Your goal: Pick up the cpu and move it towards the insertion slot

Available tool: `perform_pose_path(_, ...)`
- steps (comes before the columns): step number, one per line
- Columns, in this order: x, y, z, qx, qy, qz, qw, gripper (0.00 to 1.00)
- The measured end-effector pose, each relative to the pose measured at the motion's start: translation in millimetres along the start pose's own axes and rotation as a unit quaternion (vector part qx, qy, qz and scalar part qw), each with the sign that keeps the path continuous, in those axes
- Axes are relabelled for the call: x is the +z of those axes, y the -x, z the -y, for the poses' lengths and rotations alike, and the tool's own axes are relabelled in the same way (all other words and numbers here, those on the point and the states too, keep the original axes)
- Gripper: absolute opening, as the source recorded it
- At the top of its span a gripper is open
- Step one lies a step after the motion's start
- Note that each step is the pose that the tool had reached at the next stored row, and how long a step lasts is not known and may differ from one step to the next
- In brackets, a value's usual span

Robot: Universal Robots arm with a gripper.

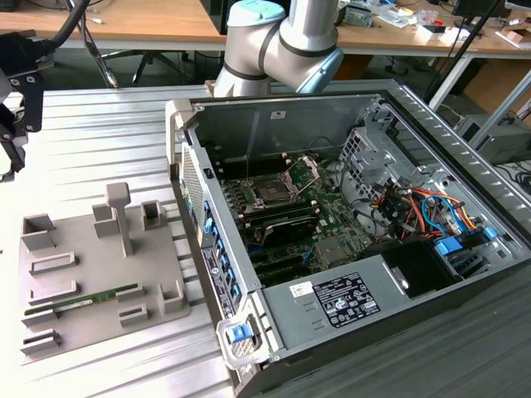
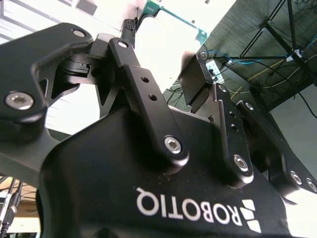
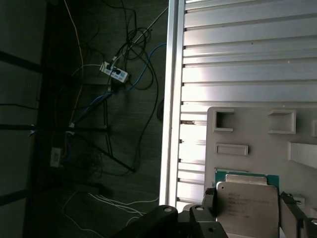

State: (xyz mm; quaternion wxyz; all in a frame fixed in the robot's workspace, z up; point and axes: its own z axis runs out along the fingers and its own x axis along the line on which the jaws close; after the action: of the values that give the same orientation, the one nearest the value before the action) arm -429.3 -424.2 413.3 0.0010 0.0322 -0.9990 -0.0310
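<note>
In the first wrist view the cpu (image 3: 247,204), a square chip with a silvery lid and a thin green edge, sits between my black fingers (image 3: 209,202), above the grey fixture plate (image 3: 257,134). My gripper (image 3: 249,214) is shut on it. The second wrist view shows the chip's green edge (image 2: 173,15) at the fingertips (image 2: 130,25). In the exterior view my gripper (image 1: 12,149) hangs raised at the far left, well away from the insertion slot (image 1: 272,191). That slot is a dark square socket on the motherboard with its metal bracket (image 1: 305,170) hinged up.
The open computer case (image 1: 249,332) lies on the slatted table, its near wall between the fixture plate (image 1: 166,274) and the motherboard. A green memory stick (image 1: 83,300) and an upright post (image 1: 120,217) stand on the plate. The table edge (image 3: 171,99) drops to a cabled floor.
</note>
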Motion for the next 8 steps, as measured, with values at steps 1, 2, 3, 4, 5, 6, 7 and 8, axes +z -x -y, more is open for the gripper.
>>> perform_pose_path(1,0.0,0.3,0.0,0.0,0.0,0.0,1.0,0.55)
perform_pose_path(2,0.0,0.5,0.0,0.0,0.0,0.0,1.0,0.55)
perform_pose_path(3,0.0,0.8,0.0,0.0,0.0,0.0,1.0,0.55)
perform_pose_path(4,0.0,1.0,0.1,0.0,0.0,0.0,1.0,0.55)
perform_pose_path(5,0.0,1.1,0.1,0.0,0.0,0.0,1.0,0.55)
perform_pose_path(6,0.0,1.4,0.1,0.0,0.0,0.0,1.0,0.55)
perform_pose_path(7,0.0,1.5,0.1,0.0,0.0,0.0,1.0,0.55)
perform_pose_path(8,0.0,1.8,0.1,0.0,0.0,0.0,1.0,0.55)
